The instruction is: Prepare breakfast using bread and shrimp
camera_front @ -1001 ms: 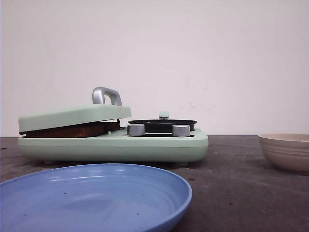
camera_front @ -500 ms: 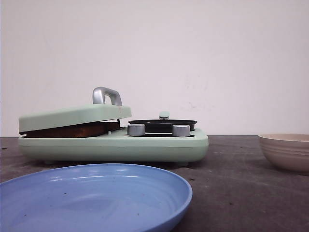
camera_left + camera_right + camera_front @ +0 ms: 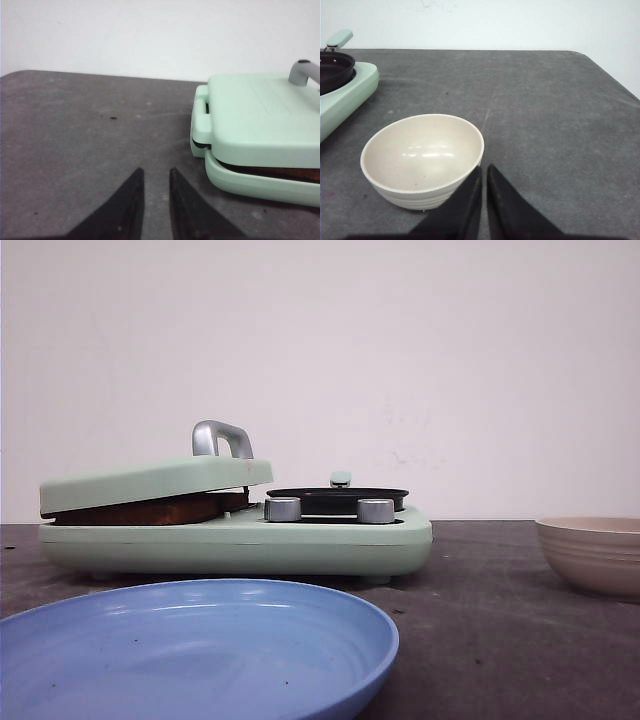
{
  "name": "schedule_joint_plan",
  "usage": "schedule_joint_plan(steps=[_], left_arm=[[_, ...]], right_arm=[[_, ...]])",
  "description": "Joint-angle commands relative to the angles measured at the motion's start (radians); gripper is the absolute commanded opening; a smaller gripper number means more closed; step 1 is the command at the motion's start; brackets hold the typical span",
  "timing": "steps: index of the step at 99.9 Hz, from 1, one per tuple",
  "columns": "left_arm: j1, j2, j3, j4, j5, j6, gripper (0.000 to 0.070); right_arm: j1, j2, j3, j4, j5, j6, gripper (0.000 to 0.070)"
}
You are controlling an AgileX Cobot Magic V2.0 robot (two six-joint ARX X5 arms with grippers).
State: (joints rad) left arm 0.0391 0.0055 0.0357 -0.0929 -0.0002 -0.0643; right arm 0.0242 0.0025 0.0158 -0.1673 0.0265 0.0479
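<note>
A brown crust edge of the bread (image 3: 150, 510) shows in the slit between the mint-green lid (image 3: 150, 480) and the base of the breakfast maker (image 3: 240, 545); the same brown strip of bread (image 3: 300, 174) appears in the left wrist view. The lid rests tilted on the bread. No shrimp is in view. My left gripper (image 3: 155, 172) hovers over bare table beside the maker's hinge end, its fingers a little apart and holding nothing. My right gripper (image 3: 484, 168) sits by the rim of the beige bowl (image 3: 422, 157), fingers together and empty.
A small black pan (image 3: 337, 498) sits on the maker's right half behind two silver knobs (image 3: 282, 509). A blue plate (image 3: 190, 650) lies in the foreground. The beige bowl (image 3: 592, 552) stands at the right, with nothing inside it. A silver handle (image 3: 220, 436) rises from the lid.
</note>
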Motion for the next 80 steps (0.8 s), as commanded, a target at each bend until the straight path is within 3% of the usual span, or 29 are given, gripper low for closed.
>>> schedule_joint_plan(steps=[1,15,80], left_arm=[[0.002,-0.003,-0.017,0.003,0.014,-0.028,0.0],[0.002,-0.003,-0.022,-0.1,0.026,-0.026,0.0],[-0.02,-0.003,-0.022,-0.094,0.016,-0.008,0.0]], right_arm=[[0.0,0.001,-0.004,0.012,0.0,-0.01,0.001],[0.0,0.001,-0.004,0.011,0.0,-0.01,0.001],[0.0,0.001,-0.004,0.01,0.0,-0.01,0.001]])
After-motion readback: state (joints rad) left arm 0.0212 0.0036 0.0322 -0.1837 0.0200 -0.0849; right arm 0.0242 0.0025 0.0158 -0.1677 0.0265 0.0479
